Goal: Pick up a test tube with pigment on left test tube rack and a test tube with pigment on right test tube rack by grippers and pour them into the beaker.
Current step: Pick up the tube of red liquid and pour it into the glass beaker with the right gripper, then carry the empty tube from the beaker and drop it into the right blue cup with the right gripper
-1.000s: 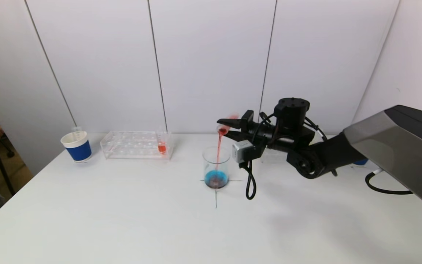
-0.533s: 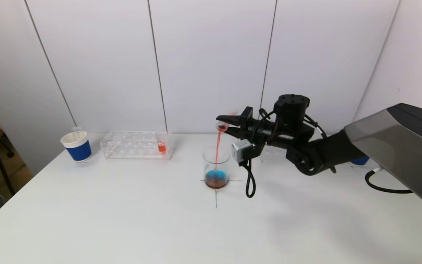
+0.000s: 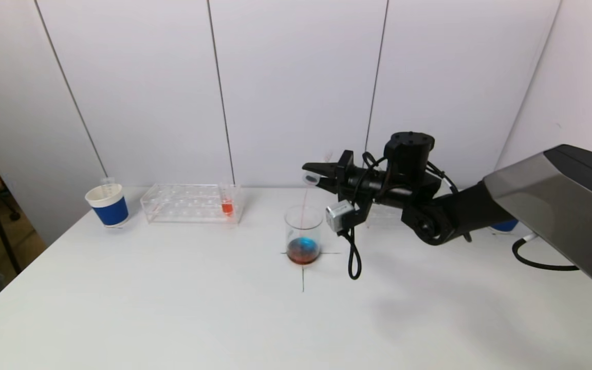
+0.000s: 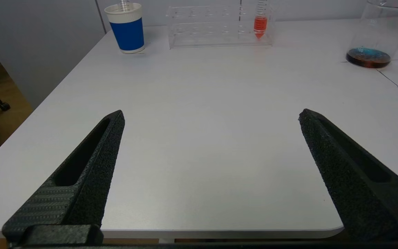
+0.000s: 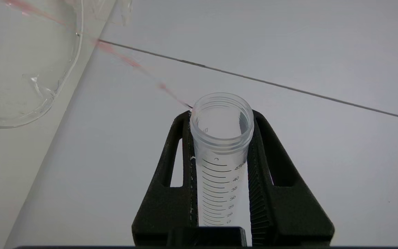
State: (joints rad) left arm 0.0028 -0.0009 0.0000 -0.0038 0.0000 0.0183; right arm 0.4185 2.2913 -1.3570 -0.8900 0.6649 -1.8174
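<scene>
tipping the tube (image 5: 221, 138) mouth-down over the beaker (image 3: 303, 234), i have the right pincer (image 3: 321, 180) clamped on it so the last red drips land inside.

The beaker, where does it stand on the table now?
In the head view the beaker stands mid-table on a drawn cross, to the right of the left test tube rack, just below the test tube in the right gripper.

You're looking at a clear, glossy glass beaker (image 3: 303, 234), a transparent plastic test tube (image 5: 221, 152) with printed graduations, matt black rough-textured fingers (image 4: 92, 169), a clear acrylic rack (image 3: 190, 204), and a smooth matt white table (image 3: 224, 308).
</scene>
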